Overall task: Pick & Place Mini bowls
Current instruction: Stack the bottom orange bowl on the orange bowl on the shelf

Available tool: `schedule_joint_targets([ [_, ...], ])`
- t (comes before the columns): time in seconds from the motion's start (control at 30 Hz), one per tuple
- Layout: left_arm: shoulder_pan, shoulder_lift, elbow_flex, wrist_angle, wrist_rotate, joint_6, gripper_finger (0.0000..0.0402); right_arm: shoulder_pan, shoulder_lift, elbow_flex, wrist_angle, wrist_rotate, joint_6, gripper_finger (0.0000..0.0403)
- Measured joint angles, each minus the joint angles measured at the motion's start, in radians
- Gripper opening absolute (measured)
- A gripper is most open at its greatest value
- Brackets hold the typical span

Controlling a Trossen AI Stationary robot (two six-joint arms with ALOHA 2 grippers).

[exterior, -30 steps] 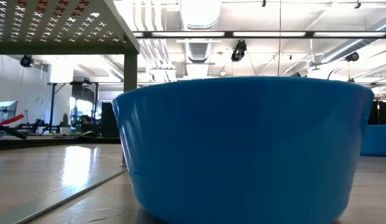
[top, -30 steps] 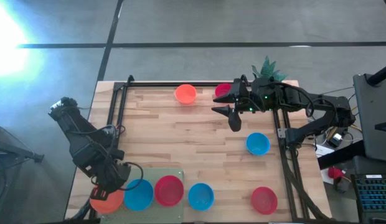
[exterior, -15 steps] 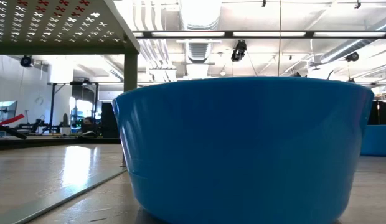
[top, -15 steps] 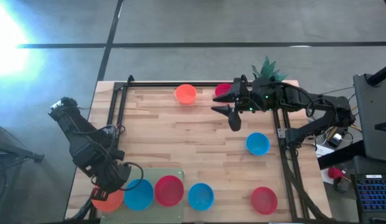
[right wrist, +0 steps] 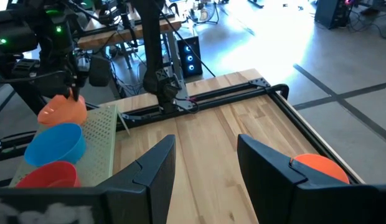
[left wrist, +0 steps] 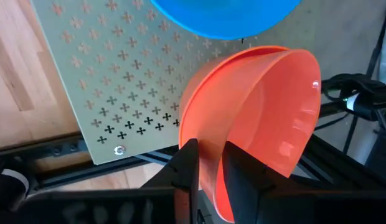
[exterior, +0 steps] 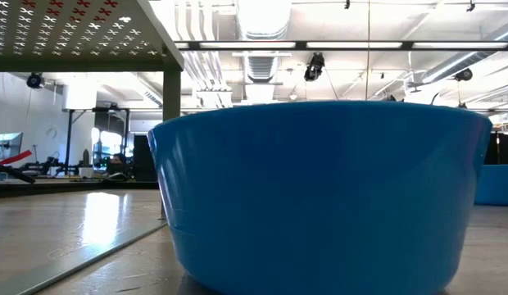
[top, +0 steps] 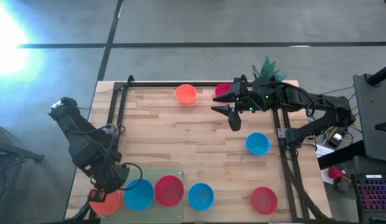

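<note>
At the near left corner, my left gripper [top: 108, 188] points down over an orange mini bowl [left wrist: 268, 112], which tilts steeply at the left edge of a perforated grey plate [top: 174, 173]. The bowl's wall stands between its parted fingers. A blue bowl [top: 139, 195] and a red bowl [top: 169, 190] sit on the plate, and another blue one [top: 200, 196] rests on the wood beside it. My right gripper [top: 232, 118] hangs open and empty above the far middle of the table. My left gripper comes from above with one finger inside the orange bowl and one outside, the wall near the rim [left wrist: 210, 163] between them. The gap looks wider than the wall, and I cannot tell whether the fingers touch it. The bowl [right wrist: 63, 111] stands tilted under the gripper.
An orange bowl [top: 185, 94] and a red bowl [top: 223, 91] sit at the far edge, a blue bowl [top: 258, 144] at the right, a red bowl [top: 264, 200] near right. A potted plant [top: 268, 67] stands at the far right. A blue bowl [exterior: 319, 197] fills the low view.
</note>
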Motion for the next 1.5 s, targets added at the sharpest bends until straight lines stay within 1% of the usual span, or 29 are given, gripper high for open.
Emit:
schedule_joint_targets([
  [0.17,0.001,-0.007,0.0,0.0,0.006,-0.041,0.0062,0.0,0.0,0.0,0.0,0.0,0.0,0.0166],
  [0.33,0.001,-0.033,0.0,0.0,0.068,-0.114,0.0062,0.0,0.0,0.0,0.0,0.0,0.0,0.0166],
  [0.5,0.001,-0.066,0.0,0.0,0.083,-0.159,0.0062,0.0,0.0,0.0,-0.001,0.0,0.0,0.0166],
  [0.7,0.001,-0.094,0.0,0.0,0.07,-0.186,0.0062,0.0,0.0,0.0,-0.001,0.0,0.0,0.0166],
  [0.83,0.001,-0.096,0.0,0.001,0.073,-0.176,0.0047,0.0,0.0,0.0,-0.001,0.0,0.0,0.0166],
  [1.0,0.001,-0.096,0.0,0.054,0.077,-0.153,0.0006,0.0,0.0,0.0,-0.001,0.0,0.003,0.0166],
  [1.1,0.001,-0.096,0.0,0.088,0.043,-0.143,0.0003,0.0,0.0,0.0,-0.002,0.0,0.004,0.0166],
  [1.23,0.001,-0.093,-0.008,0.083,0.011,-0.127,0.0,0.0,0.0,0.0,-0.002,0.0,0.006,0.0166],
  [1.5,0.001,-0.078,-0.041,0.089,0.01,-0.101,0.0,0.0,0.0,0.0,-0.003,0.0,0.008,0.0166],
])
